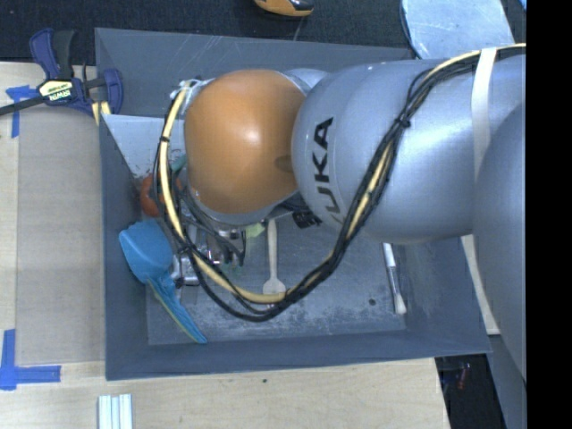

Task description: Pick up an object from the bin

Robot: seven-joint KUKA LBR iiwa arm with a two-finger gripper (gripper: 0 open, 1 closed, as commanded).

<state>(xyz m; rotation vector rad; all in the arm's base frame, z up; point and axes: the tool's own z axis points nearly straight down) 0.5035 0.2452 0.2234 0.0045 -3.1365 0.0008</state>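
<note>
The gripper hung low in the grey metal bin, just to the right of a blue scoop and close against the neck where the scoop's bowl met its handle. Whether it touched the scoop could not be told, nor whether it was released or clenched, since the wrist's glossy orange cover stood above and to the right of the scoop and hid most of the gripper.

The scoop was smooth plastic with a rounded bowl, and its thin handle ran down and to the right towards the bin's near wall. Just above the scoop, half under the cover, lay a small orange-red thing whose shape was hard to make out. Right of the scoop, past the gripper, a slim cream stick with a rounded lower end lay upright on the speckled floor. Well to the right of the scoop lay a thin white rod. Yellow and black cables looped from the wrist across the floor right of the scoop, crossing the stick's lower end.
</note>
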